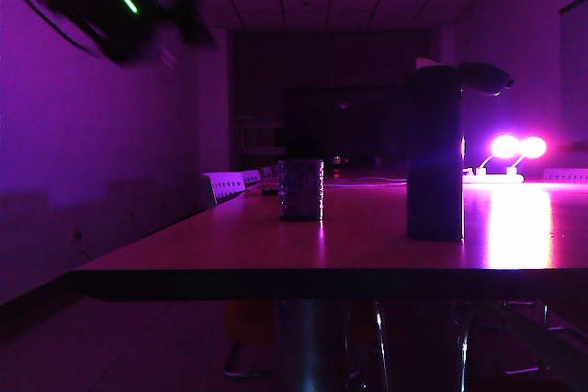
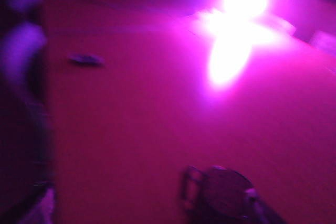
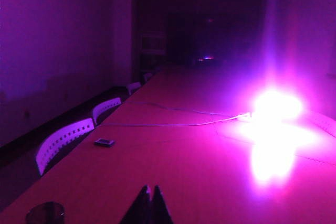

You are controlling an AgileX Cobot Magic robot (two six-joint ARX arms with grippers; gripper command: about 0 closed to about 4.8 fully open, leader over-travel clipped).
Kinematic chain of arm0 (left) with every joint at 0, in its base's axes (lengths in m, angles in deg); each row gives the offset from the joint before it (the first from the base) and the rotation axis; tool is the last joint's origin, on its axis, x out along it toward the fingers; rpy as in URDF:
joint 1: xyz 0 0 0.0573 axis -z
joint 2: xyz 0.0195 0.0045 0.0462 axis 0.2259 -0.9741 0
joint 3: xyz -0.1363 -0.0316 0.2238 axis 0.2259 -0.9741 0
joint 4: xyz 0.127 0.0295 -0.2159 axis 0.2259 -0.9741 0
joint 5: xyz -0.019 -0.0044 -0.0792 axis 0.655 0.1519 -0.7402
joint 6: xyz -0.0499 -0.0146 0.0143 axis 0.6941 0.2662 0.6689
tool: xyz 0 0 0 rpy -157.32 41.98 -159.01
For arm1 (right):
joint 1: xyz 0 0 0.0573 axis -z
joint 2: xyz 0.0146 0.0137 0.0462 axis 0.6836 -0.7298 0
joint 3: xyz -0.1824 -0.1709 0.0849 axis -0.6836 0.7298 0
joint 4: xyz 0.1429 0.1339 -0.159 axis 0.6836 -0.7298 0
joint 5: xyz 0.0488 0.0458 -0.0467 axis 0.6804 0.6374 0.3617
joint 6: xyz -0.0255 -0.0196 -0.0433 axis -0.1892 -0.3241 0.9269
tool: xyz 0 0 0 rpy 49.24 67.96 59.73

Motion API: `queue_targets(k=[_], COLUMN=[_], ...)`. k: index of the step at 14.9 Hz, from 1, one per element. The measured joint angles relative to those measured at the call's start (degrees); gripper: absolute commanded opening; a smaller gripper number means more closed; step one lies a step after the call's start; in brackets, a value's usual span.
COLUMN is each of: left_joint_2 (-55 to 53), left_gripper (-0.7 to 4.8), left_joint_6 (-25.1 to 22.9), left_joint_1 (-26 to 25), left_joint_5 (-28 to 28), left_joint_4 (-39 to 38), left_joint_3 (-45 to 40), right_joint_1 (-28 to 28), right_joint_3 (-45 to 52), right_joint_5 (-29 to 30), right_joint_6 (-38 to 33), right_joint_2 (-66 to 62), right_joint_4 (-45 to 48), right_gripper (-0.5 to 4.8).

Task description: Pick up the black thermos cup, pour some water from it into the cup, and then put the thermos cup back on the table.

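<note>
The left gripper [image 1: 152, 11] hung high at the left, too blurred to tell whether its jaws stood apart, probably on its way to the thermos. On the table [image 1: 276, 259] the cup [image 1: 300, 189] stood mid-left, ready to receive. The thermos [image 1: 435, 153] stood upright to its right, well apart and untouched. The right gripper [image 3: 148, 205], pinched closed and empty, waited high over the near end.

Black thermos cup [image 1: 434, 158] upright on table [image 1: 276, 254]; dimpled glass cup [image 1: 300, 189] upright, apart.
</note>
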Motion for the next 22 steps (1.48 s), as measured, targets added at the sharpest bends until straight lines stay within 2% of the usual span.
queue_targets(k=[2, 5, 6, 7, 8, 10, 11, 13, 15, 18, 22], left_joint_2=[-6.93, -17.18, -19.87, -22.86, -24.79, -27.15, -28.5, -32.28, -35.54, -40.15, -43.06], left_gripper=[4.79, 4.79, 3.31, 2.52, 2.03, 1.98, 1.72, 1.46, 1.46, 1.46, 1.44], left_joint_6=[0.04, -0.07, -0.31, -1.27, -1.55, -2.03, -2.21, -2.21, -2.19, -2.27, -2.47], left_joint_1=[1.31, 2.73, 2.95, 3.5, 3.98, 4.44, 4.48, 4.72, 5.51, 6.51, 7.13], left_joint_5=[-0.76, 5.6, 6.08, 6.67, 7.17, 8.33, 9.7, 10.1, 10.08, 8.52, 7.19], left_joint_4=[0.07, 0.55, 0.94, 1.44, 2.82, 7.87, 9.49, 9.42, 7.69, 4.87, 1.11], left_joint_3=[4.85, 12.02, 13.94, 15.65, 16.57, 16.74, 17.79, 22.45, 27.67, 35.32, 37.09], right_joint_1=[0.0, 0.0, 0.0, 0.0, 0.0, 0.0, 0.0, 0.0, 0.0, 0.0, 0.02], right_joint_3=[-0.02, -0.02, -0.02, -0.02, -0.02, -0.02, -0.02, -0.02, -0.04, -0.02, -0.02], right_joint_5=[0.02, 0.17, 0.24, 0.42, 0.59, 0.9, 1.33, 1.68, 1.75, 6.6, 8.44], right_joint_6=[0.0, 0.0, 0.0, 0.0, 0.0, 0.0, 0.0, -0.02, -0.09, -0.13, -0.13], right_joint_2=[0.02, 0.02, 0.02, 0.02, 0.02, 0.0, 0.02, 0.0, 0.0, -0.98, -1.16], right_joint_4=[0.02, 0.07, 0.11, 0.24, 0.26, 0.26, 0.26, 0.24, -0.96, -7.91, -11.17], right_gripper=[-0.01, -0.01, -0.01, -0.01, -0.01, -0.01, -0.01, -0.01, -0.01, -0.01, -0.01])
